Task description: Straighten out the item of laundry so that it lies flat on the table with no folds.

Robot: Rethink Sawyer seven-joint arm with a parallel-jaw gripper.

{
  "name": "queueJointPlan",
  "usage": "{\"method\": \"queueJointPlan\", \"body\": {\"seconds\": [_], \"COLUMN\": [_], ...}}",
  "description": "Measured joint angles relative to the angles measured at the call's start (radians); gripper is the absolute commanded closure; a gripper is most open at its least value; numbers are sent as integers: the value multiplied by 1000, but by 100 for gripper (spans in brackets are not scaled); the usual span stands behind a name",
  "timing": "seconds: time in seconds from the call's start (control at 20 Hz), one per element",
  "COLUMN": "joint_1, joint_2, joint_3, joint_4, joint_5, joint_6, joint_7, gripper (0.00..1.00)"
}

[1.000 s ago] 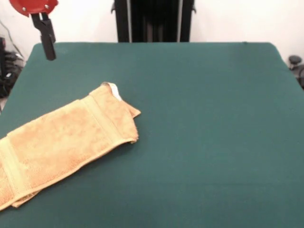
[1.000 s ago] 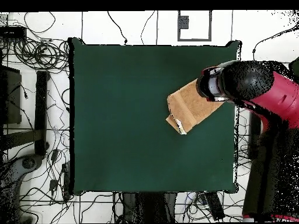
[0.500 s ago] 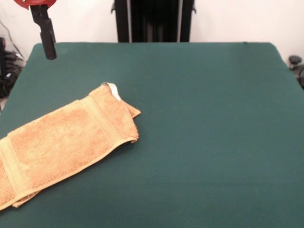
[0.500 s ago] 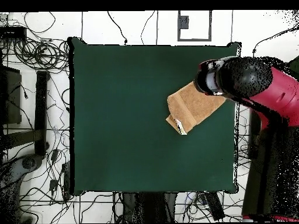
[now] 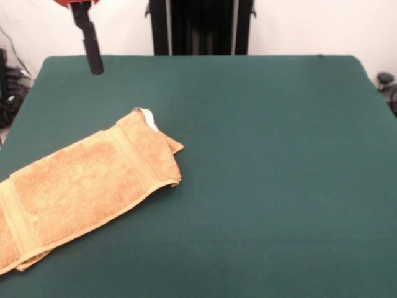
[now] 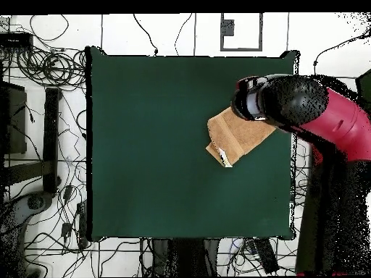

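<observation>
The fingers are seen in the front view as one dark bar hanging from the red wrist at the top edge, and whether they are parted or closed cannot be told. Nothing is held by them, and they hang in the air above the far left part of the bench, well apart from the towel. In the overhead view the fingers are hidden under the red and black arm, whose head covers one end of the towel.

Against the frame half a second ago, the fingers have been shifted to the right in the front view, from over the bench's far left corner to a place further in along its far edge; their height is much the same. In the overhead view the arm's head has been moved a little further over the bench. The towel has not been moved, and its outline is unchanged.

One towel is counted, one bench and one arm. The towel lies at the left side of the bench in the front view, folded into a long strip set on a slant, its near end running off the picture's left edge. Two border bands are counted on it, one near each end. At its far end a corner is turned over, and one small white tag is shown there. The rest of the green top is left bare.
</observation>
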Motion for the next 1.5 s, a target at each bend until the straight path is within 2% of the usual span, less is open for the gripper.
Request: {"method": "queueJointPlan", "body": {"seconds": [0.45, 0.75, 1.5], "joint_1": [1, 4, 34], "joint_2": [5, 38, 117], "joint_3": [26, 26, 30], "joint_4": [108, 116, 107], "joint_5": [9, 10, 37], "joint_6": [-214, -360, -391], "joint_7": [0, 0, 0], "gripper": [0, 0, 0]}}
